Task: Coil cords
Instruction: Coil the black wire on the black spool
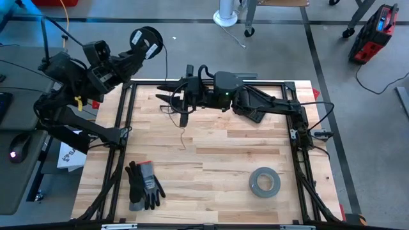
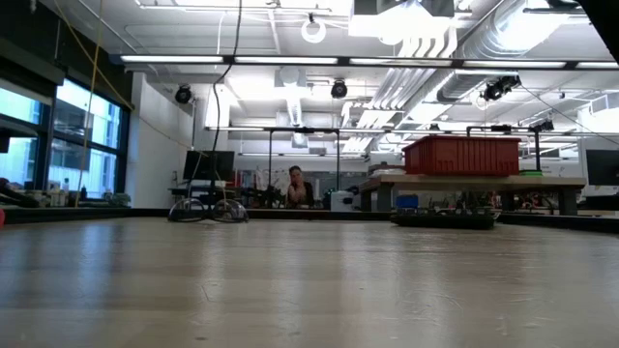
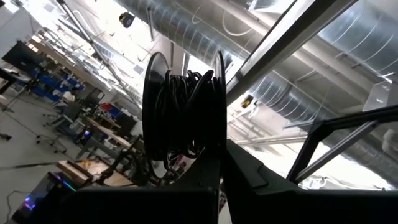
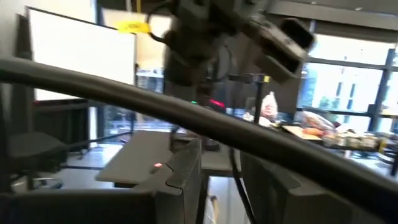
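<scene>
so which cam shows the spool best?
Left wrist view: the spool stands in the middle of the frame, dark cord wound between its flanges, clamped in the left gripper. The high view shows it only small, past the table's far-left corner. Low and right wrist views don't show it.

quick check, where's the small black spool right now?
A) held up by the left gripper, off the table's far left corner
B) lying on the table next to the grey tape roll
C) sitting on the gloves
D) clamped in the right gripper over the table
A: the high view shows the spool raised in the left gripper beyond the table edge, and the left wrist view shows it between that gripper's fingers.
</scene>
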`<state>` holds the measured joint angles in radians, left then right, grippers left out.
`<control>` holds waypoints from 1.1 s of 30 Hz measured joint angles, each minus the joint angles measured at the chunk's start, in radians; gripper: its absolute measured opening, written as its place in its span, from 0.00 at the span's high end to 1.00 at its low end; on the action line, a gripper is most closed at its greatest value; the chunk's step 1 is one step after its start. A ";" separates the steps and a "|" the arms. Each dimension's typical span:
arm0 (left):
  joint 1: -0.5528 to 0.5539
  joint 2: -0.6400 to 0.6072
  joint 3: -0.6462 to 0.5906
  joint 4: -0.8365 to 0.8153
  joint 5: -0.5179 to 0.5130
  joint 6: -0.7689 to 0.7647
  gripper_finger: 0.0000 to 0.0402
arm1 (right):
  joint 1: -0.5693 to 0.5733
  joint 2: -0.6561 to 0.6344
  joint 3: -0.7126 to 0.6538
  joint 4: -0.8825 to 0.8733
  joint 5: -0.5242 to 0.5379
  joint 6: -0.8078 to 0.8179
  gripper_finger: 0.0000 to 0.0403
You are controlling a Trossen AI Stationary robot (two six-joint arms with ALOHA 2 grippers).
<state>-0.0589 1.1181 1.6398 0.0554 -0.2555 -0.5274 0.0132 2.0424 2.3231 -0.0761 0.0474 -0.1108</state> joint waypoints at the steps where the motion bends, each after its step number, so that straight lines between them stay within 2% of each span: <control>1: 0.000 -0.006 0.000 -0.002 0.001 0.004 1.00 | -0.004 -0.002 0.000 -0.011 0.018 -0.006 0.74; 11: 0.000 -0.034 0.000 -0.005 0.003 0.045 1.00 | -0.047 -0.060 0.001 -0.035 -0.006 0.062 0.74; 26: 0.000 -0.034 0.000 -0.006 0.000 0.060 1.00 | -0.051 -0.065 0.001 -0.031 -0.024 0.071 0.74; 33: 0.000 -0.034 0.000 -0.006 -0.001 0.060 1.00 | -0.060 -0.062 0.001 -0.033 -0.044 0.139 0.74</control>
<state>-0.0593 1.0843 1.6398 0.0497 -0.2565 -0.4675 -0.0469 1.9804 2.3241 -0.1089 0.0035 0.0285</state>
